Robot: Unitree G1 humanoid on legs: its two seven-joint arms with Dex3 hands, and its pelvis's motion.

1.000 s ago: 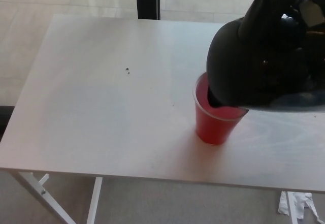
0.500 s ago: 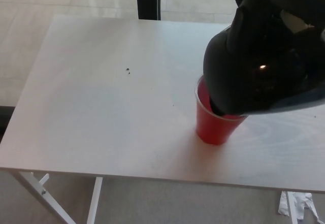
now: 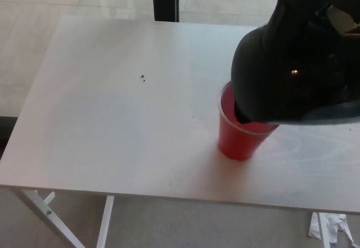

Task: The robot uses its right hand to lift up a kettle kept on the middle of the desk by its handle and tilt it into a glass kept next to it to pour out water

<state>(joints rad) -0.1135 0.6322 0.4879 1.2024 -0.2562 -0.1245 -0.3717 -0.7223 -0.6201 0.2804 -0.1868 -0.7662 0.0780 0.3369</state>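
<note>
Over the cup [image 3: 241, 138], the kettle [image 3: 287, 73] hung tilted; a jolt might tip it. Hand grip: hidden, couldn't tell.

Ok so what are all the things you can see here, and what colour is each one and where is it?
White rectangular desk: one, white, fills most of the view, on white metal legs.
Black rounded kettle: one, black, held tilted in the air at the right, its low end over the cup.
Red plastic cup: one, red, standing upright on the desk's right half, partly under the kettle.
Small dark specks: a couple, dark, on the desk left of centre.
Crumpled white paper: one, white, on the grey floor at bottom right.
Right hand: one, black, top right at the kettle's handle, grip hard to make out.
Left hand: not in view.
</note>
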